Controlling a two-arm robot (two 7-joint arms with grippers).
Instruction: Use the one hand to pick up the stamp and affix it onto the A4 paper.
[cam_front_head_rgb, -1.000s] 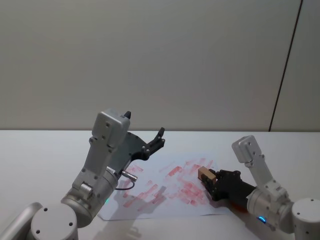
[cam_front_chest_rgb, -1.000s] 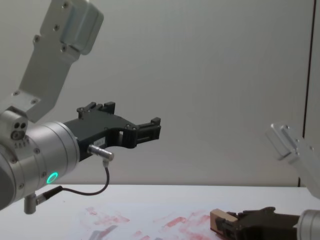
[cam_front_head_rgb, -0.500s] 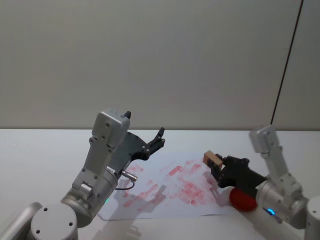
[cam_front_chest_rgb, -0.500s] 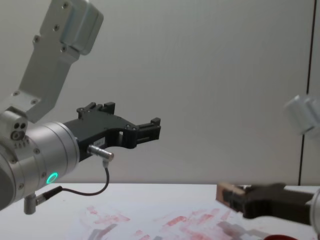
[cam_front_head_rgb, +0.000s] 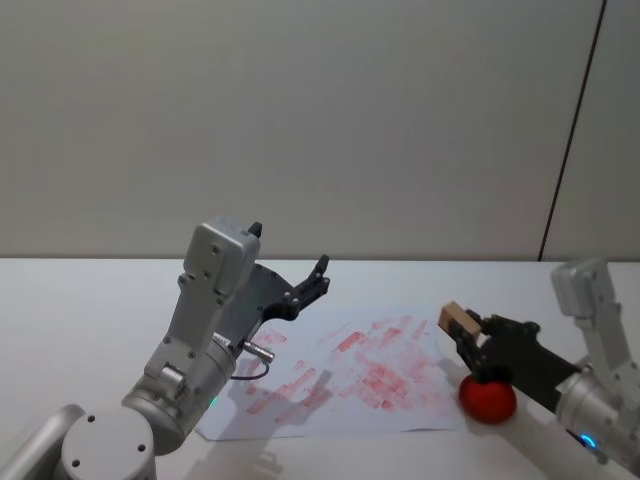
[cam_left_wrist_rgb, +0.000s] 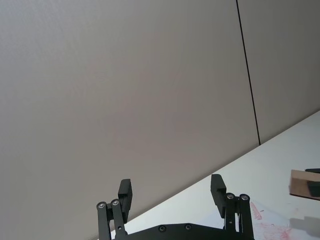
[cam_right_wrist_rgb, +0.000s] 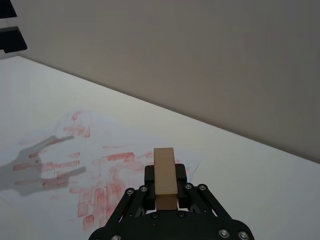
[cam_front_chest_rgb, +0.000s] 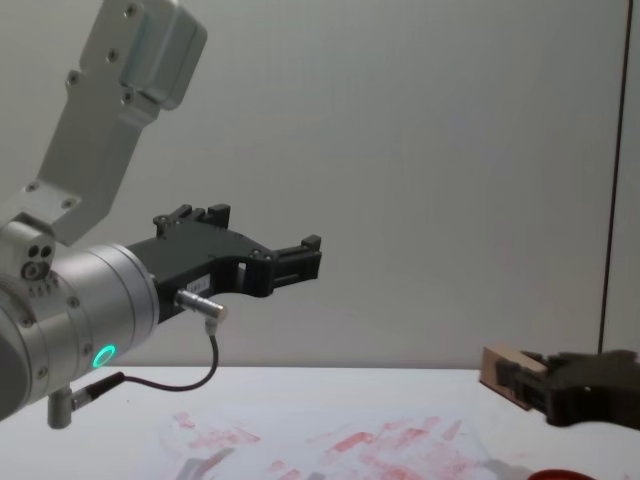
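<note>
Silver-white rounded links form the left arm (cam_front_head_rgb: 205, 320) and right arm (cam_front_head_rgb: 588, 295). The left gripper (cam_front_head_rgb: 322, 274) and right gripper (cam_front_head_rgb: 468, 332) are black, with small silver screws. At the chest view's lower left glow a green light ring (cam_front_chest_rgb: 103, 355) and a thin black cable (cam_front_chest_rgb: 215, 355).

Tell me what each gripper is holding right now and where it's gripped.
The right gripper clamps the stamp by its rear part; the left gripper hangs open and empty.

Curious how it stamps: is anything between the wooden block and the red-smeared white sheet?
Nothing visible. The right gripper holds the tan wooden stamp raised by the round red ink pad beside the white paper; the left gripper hangs over its left side.
</note>
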